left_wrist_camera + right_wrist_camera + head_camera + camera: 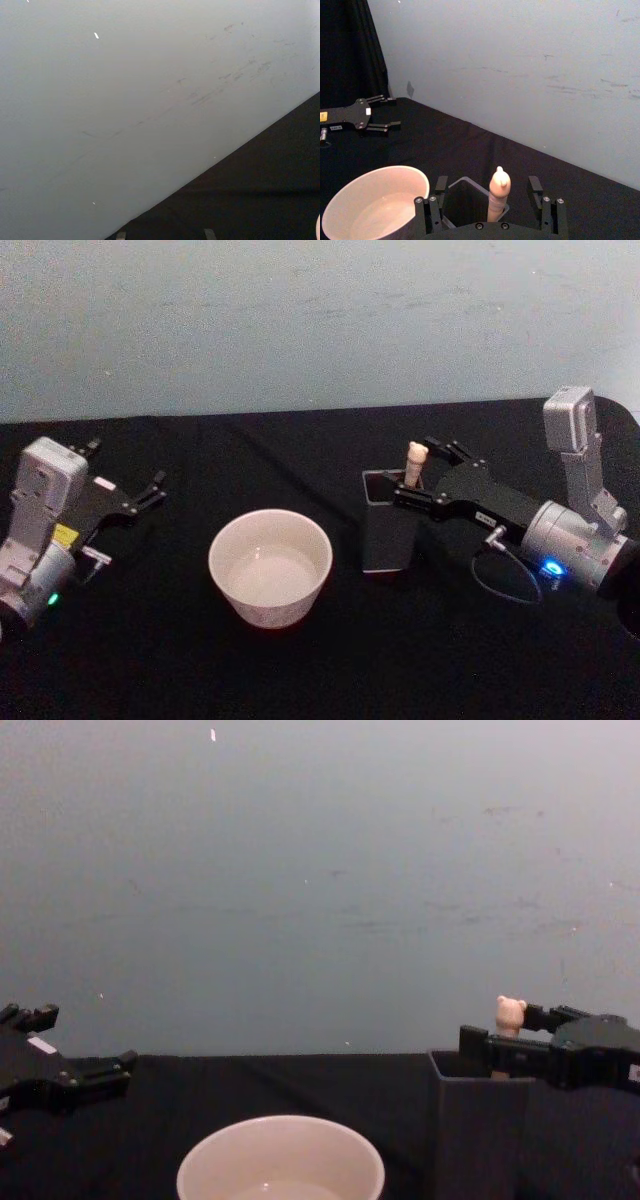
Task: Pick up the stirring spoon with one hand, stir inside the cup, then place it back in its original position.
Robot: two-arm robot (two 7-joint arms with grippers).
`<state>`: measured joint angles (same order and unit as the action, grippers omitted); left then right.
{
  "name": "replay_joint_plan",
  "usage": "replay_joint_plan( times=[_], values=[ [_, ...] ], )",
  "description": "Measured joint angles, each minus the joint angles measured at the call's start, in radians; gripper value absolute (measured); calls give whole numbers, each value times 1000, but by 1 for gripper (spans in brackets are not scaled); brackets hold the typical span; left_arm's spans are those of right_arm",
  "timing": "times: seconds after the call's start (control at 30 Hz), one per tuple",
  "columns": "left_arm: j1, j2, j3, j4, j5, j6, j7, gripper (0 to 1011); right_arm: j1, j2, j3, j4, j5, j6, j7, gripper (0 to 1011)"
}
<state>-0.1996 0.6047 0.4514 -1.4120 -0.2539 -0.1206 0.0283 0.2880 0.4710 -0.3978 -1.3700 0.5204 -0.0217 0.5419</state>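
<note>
Spread wide and empty, the right end effector (421, 472) straddles the stirring spoon (416, 457) in its holder (385, 535), poised to grip; the left end effector (128, 464) idles.

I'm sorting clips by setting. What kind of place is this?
Probably a robot lab bench, not a kitchen: a black-draped table, a bare pale wall behind it, and a cup and dark grey holder set out by the left gripper and right gripper.

Pale grey-blue wall (320, 320), faintly scuffed; black cloth-covered table (300, 670); dark curtain (350, 50) at side.
</note>
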Motion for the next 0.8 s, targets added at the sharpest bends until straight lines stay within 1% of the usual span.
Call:
replay_joint_plan(
  times=[0.13, 0.27, 0.3, 0.37, 0.43, 0.47, 0.53, 0.6, 0.63, 0.7, 0.8],
  values=[
    [0, 0, 0, 0, 0, 0, 0, 1001, 0, 0, 0, 0, 0, 0, 0, 1003],
    [0, 0, 0, 0, 0, 0, 0, 1001, 0, 1, 0, 0, 0, 0, 0, 942],
    [0, 0, 0, 0, 0, 0, 0, 1001, 0, 1, 0, 0, 0, 0, 0, 903],
    [0, 0, 0, 0, 0, 0, 0, 1001, 0, 1, 1, 0, 1, 0, -1, 868],
    [0, 0, 0, 0, 0, 0, 0, 1001, 0, 1, 1, 0, 1, 0, -1, 799],
    [0, 0, 0, 0, 0, 0, 0, 1001, -1, 1, 1, 0, 1, 0, -1, 786],
    [0, 0, 0, 0, 0, 0, 0, 1001, -1, 1, 1, 0, 1, 0, -1, 706],
    [0, 0, 0, 0, 0, 0, 0, 1001, -1, 1, 1, -1, 1, 0, -1, 676],
    [0, 0, 0, 0, 0, 0, 0, 1001, -1, 1, 1, -1, 1, 0, -1, 626],
    [0, 0, 0, 0, 0, 0, 0, 1001, -1, 1, 2, -1, 1, 0, -1, 567],
    [0, 0, 0, 0, 0, 0, 0, 1001, -1, 1, 2, -1, 2, 0, -2, 445]
  ],
)
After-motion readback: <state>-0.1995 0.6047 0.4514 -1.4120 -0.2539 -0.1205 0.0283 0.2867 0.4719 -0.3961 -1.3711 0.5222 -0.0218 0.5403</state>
